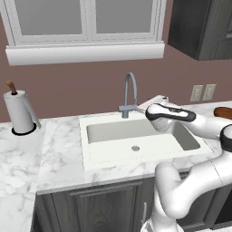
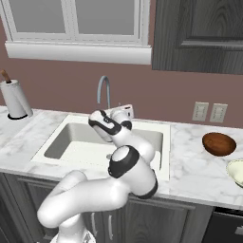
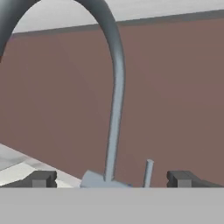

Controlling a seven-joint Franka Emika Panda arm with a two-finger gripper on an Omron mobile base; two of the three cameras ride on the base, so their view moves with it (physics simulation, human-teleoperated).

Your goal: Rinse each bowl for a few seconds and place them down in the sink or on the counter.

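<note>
A glossy reddish-brown bowl (image 2: 219, 144) sits on the white marble counter (image 2: 190, 161) right of the sink (image 2: 66, 142); its edge shows at the far right (image 1: 223, 112) of the left base view. My gripper (image 3: 113, 180) hovers over the back of the off-white sink (image 1: 118, 131), pointing at the base of the grey gooseneck faucet (image 3: 114, 109). Its fingers (image 3: 41, 179) stand wide apart, open, with nothing between them. The hand (image 1: 154, 102) is just right of the faucet (image 1: 130, 93), far from the bowl.
A paper towel roll (image 1: 19, 112) stands on the counter (image 1: 59, 154) at the left. A pale bowl (image 2: 236, 171) lies at the right edge. Wall outlets (image 2: 210, 112) and a dark upper cabinet (image 2: 199, 33) are behind. The faucet's small lever (image 3: 148, 173) is beside its stem.
</note>
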